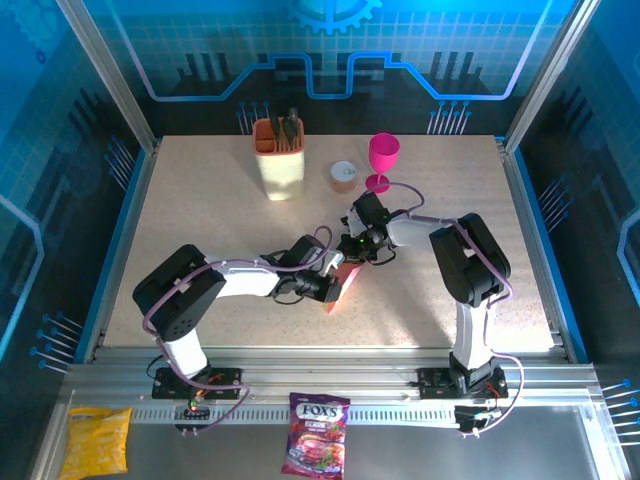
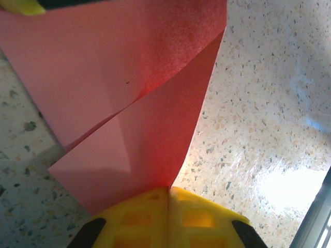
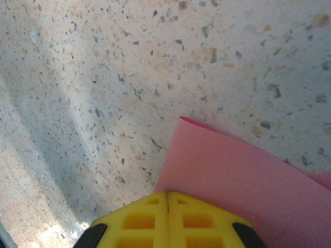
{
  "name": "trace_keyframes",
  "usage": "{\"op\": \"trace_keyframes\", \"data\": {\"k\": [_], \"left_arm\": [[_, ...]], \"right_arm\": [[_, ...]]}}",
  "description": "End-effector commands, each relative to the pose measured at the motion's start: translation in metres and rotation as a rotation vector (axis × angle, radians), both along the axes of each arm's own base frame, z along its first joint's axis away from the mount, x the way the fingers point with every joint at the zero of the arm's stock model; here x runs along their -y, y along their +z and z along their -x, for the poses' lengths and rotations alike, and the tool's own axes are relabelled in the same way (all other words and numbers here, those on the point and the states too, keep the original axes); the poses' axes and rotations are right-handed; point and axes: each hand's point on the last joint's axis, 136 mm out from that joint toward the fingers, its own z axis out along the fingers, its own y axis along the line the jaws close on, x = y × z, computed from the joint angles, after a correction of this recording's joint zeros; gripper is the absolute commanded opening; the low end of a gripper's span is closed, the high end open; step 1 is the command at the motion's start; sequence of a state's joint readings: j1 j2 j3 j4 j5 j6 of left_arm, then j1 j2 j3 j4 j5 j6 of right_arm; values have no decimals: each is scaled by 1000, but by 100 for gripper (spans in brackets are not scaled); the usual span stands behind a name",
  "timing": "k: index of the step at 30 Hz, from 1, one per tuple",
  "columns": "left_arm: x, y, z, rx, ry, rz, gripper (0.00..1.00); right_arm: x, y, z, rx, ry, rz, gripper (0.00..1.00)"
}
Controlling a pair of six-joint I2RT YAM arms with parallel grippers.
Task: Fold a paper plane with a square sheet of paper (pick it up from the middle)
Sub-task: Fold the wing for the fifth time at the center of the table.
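Note:
The square sheet of paper point(image 1: 346, 284) is salmon-pink and lies folded between my two grippers near the table's middle. In the left wrist view the paper point(image 2: 129, 103) rises from the fingertips with one layer lapped diagonally over another. My left gripper point(image 2: 168, 190) is shut on its lower corner, seen from above at the left gripper point(image 1: 332, 292). My right gripper point(image 3: 167, 195) is shut on another edge of the paper point(image 3: 248, 175), which curls off to the right. From above, the right gripper point(image 1: 352, 247) sits just behind the sheet. A paper plane is out of view.
At the back of the table stand a cream holder with utensils point(image 1: 279, 160), a small round container point(image 1: 343, 176) and a magenta goblet point(image 1: 383, 158). A candy bag point(image 1: 316, 448) and a yellow packet point(image 1: 96, 440) lie on the front ledge.

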State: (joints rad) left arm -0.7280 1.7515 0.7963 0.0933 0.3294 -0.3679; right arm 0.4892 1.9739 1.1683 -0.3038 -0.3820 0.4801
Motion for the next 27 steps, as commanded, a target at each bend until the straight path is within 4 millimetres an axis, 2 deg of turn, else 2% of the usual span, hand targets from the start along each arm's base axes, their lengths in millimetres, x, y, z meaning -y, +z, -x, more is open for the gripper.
{"op": "trace_keyframes", "data": {"k": [1,8,16,24,27], "left_arm": [[-13,-14,-1,-20,50,-42,0],[-17,6,-6,48,97,-3,0],[-22,6,-5,60,117,-2,0],[-20,30,-9,118,113,38,0],[-20,33,-9,123,105,30,0]], "right_arm": [[29,-52,28,-124,-7,166,0],[33,-58,30,-135,-14,177,0],[35,-60,31,-141,-13,184,0],[38,-62,31,-144,-15,192,0],[38,-63,32,-146,-14,195,0]]}}
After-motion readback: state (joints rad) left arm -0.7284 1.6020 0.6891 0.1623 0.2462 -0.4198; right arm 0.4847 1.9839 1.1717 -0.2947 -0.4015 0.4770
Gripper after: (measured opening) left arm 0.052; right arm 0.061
